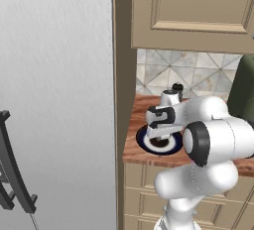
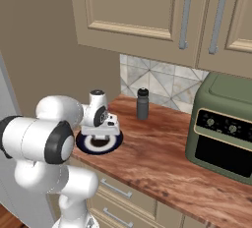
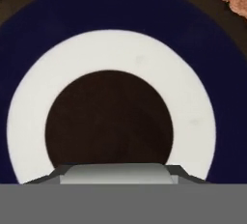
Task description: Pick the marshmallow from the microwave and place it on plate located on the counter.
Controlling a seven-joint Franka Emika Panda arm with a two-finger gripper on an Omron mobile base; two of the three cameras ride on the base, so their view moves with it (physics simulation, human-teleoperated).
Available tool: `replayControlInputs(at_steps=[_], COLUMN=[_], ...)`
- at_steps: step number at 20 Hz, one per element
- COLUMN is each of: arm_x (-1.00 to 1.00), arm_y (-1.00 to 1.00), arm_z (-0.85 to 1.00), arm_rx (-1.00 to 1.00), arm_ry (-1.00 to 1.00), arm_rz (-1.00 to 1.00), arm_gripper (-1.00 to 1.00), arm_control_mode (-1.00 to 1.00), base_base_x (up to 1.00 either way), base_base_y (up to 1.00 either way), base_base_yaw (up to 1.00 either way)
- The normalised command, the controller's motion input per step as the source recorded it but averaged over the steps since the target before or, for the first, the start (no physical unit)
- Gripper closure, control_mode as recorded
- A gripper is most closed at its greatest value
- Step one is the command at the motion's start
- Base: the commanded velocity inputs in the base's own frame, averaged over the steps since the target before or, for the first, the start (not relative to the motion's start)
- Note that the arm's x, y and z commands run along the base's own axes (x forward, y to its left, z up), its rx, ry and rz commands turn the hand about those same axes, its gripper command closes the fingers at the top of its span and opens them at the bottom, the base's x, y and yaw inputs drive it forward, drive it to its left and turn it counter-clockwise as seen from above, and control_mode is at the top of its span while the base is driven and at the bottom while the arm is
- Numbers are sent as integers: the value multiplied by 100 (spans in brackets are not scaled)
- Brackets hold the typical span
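My gripper (image 1: 158, 137) hangs just above the plate (image 1: 171, 147), pointing straight down at it. The plate (image 3: 111, 59) has a navy rim, a white ring and a dark centre, and lies at the left end of the wooden counter (image 2: 162, 158). Between the two dark fingertips (image 3: 185, 175) sits a pale lump, the marshmallow (image 3: 116, 174), with the gripper (image 3: 116, 177) shut on it over the near edge of the dark centre. From the right base, the gripper (image 2: 100, 134) hides the middle of the plate (image 2: 86, 146). The microwave is out of view.
A dark bottle (image 2: 142, 103) stands behind the plate by the tiled wall. An olive-green toaster oven (image 2: 226, 128) occupies the counter's right side. Beige upper cabinets (image 2: 147, 11) hang overhead. A tall grey panel (image 1: 54, 100) and a brown side wall (image 1: 124, 100) border the counter's left end.
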Motion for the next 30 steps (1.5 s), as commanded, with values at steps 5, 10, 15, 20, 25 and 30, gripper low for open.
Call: replayControlInputs(at_steps=[5,10,15,20,25,30], arm_x=[10,8,1,0,0,-22], arm_y=[0,0,0,0,1,-8], arm_z=[-16,-10,-9,0,32,81], arm_rx=[0,0,0,0,0,0], arm_ry=[1,3,1,0,-2,-5], arm_rz=[0,0,0,0,-1,0], arm_gripper=[100,100,-100,-100,-100,-100], arm_control_mode=[-100,-100,-100,-100,-100,-100], base_base_x=[0,0,0,0,0,0], base_base_y=[0,0,0,0,0,0], base_base_yaw=[0,0,0,0,0,0])
